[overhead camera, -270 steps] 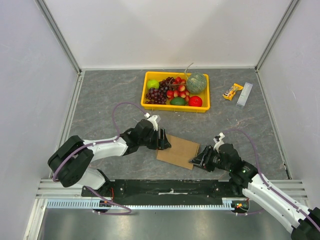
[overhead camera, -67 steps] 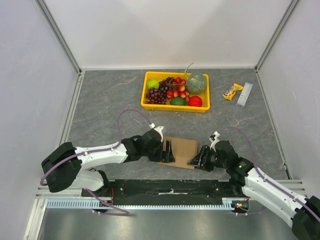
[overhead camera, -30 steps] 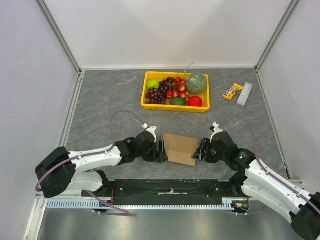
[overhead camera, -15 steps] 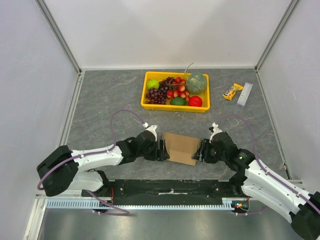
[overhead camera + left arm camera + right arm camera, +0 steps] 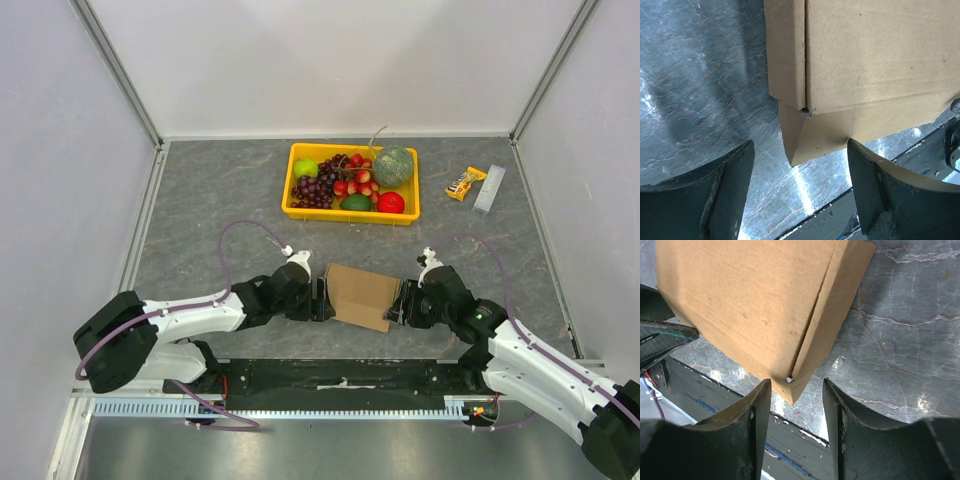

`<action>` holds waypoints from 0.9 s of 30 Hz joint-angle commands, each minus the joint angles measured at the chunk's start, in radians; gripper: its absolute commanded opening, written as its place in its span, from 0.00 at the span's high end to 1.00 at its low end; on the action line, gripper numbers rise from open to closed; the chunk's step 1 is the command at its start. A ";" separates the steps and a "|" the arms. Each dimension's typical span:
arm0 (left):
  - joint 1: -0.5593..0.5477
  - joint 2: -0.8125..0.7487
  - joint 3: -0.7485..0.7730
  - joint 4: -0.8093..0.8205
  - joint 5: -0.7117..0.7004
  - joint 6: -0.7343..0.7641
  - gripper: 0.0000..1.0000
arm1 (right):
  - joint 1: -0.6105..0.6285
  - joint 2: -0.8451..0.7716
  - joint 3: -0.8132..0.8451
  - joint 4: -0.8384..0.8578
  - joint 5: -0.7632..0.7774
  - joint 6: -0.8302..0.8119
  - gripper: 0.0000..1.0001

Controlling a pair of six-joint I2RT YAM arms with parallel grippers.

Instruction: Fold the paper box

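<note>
The paper box (image 5: 362, 296), plain brown cardboard folded into a box shape with raised sides, lies on the grey table between both arms. My left gripper (image 5: 320, 298) stands at its left end and my right gripper (image 5: 401, 303) at its right end. In the left wrist view the paper box (image 5: 865, 65) points a near corner into the wide gap of my left gripper (image 5: 800, 170), which is open. In the right wrist view a corner of the paper box (image 5: 750, 305) sits just ahead of my right gripper (image 5: 796, 390), whose fingers stand apart and clamp nothing.
A yellow tray (image 5: 350, 215) with fruit stands behind the box. A snack bar (image 5: 465, 183) and a pale stick (image 5: 489, 189) lie at the back right. The black base rail (image 5: 340, 375) runs just in front of the box. Walls close in on three sides.
Over the last second both grippers hold almost the same places at the box's ends. The right gripper's fingers have come slightly further apart. The box has barely shifted.
</note>
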 commanded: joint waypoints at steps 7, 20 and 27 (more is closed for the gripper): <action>0.005 -0.090 -0.029 0.109 -0.049 0.061 0.20 | 0.001 -0.049 -0.065 0.126 -0.050 0.004 0.48; 0.007 -0.032 -0.028 0.179 -0.023 0.098 0.42 | 0.002 -0.067 -0.095 0.172 -0.058 -0.001 0.55; 0.007 -0.012 -0.041 0.187 -0.022 0.107 0.49 | 0.002 -0.044 -0.092 0.171 -0.041 -0.002 0.57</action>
